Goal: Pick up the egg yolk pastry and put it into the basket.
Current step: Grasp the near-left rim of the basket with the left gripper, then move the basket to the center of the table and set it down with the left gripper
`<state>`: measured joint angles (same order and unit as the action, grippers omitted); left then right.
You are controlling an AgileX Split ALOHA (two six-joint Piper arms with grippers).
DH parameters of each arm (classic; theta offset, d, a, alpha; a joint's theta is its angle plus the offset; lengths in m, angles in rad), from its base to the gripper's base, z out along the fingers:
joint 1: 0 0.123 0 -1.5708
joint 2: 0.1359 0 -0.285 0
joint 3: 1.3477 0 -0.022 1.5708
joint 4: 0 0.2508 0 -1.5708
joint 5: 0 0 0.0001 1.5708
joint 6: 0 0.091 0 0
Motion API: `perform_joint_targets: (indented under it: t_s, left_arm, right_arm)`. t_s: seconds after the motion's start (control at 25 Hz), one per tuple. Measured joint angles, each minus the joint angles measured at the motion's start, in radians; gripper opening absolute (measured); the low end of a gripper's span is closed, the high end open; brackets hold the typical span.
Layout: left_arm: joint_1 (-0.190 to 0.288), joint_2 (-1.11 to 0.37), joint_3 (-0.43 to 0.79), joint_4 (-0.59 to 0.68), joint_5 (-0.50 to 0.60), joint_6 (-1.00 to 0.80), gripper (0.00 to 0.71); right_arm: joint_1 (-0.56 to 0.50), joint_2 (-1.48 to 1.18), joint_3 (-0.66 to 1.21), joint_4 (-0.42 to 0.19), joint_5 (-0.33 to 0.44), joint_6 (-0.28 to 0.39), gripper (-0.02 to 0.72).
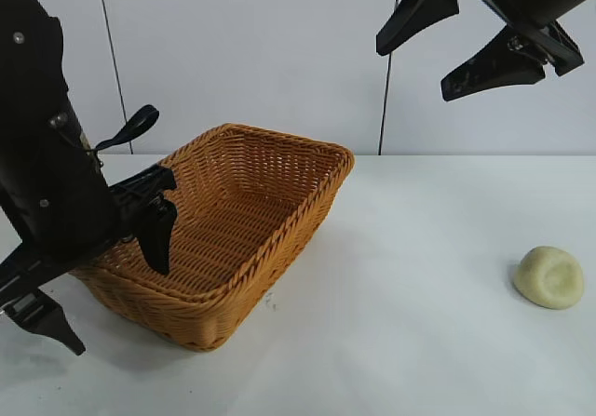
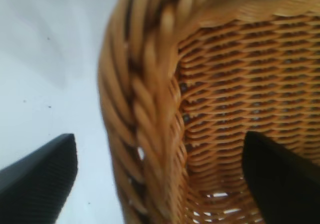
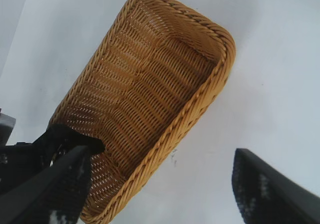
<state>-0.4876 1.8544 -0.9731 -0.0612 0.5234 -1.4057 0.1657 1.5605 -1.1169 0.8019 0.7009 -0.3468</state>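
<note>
Exterior view: the left gripper, jaws open astride the orange-tan woven wicker basket's braided rim, risks dragging it along the tabletop's left edge, while the small pale yellow-cream domed egg yolk pastry lies untouched near the right edge below the open, empty right gripper.

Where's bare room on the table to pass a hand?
Bare table lies between the basket and the pastry, and along the near edge. It is crowded at the basket's left end, where the left gripper straddles the rim.
</note>
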Motion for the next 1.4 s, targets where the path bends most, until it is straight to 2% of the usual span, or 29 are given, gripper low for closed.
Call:
perform_joint_targets:
  t_s: [0.28,0.36,0.6,0.76,0.88,0.92,1.08,1.28,1.4]
  left_arm:
    - [0.0,0.0,0.0,-0.002,0.011,-0.006,0.144]
    - [0.003,0.0,-0.001,-0.006,-0.003,-0.021,0.092]
    - [0.004,-0.002,-0.02,-0.009,0.009,0.004,0.085]
    - [0.033,-0.027,-0.08,-0.04,0.066,0.071,0.083]
    - [0.092,-0.032,-0.153,-0.115,0.142,0.247,0.083]
    - [0.134,-0.032,-0.193,-0.179,0.175,0.375,0.083]
    - [0.21,-0.018,-0.253,-0.286,0.245,0.677,0.083]
    - [0.251,0.039,-0.314,-0.308,0.359,0.969,0.083]
    - [0.255,0.077,-0.366,-0.287,0.418,1.099,0.083]
  right_arm:
    - [0.0,0.0,0.0,0.0,0.004,0.0,0.562]
    - [0.0,0.0,0.0,0.0,0.005,0.0,0.562]
    - [0.0,0.0,0.0,0.0,0.006,0.0,0.562]
    - [0.0,0.0,0.0,0.0,0.01,0.0,0.562]
    - [0.0,0.0,0.0,-0.001,0.023,0.0,0.562]
    - [0.0,0.0,0.0,-0.002,0.024,0.0,0.562]
    - [0.0,0.0,0.0,-0.002,0.024,0.0,0.562]
    - [0.0,0.0,0.0,-0.004,0.042,0.0,0.562]
    - [0.0,0.0,0.0,-0.008,0.053,0.0,0.562]
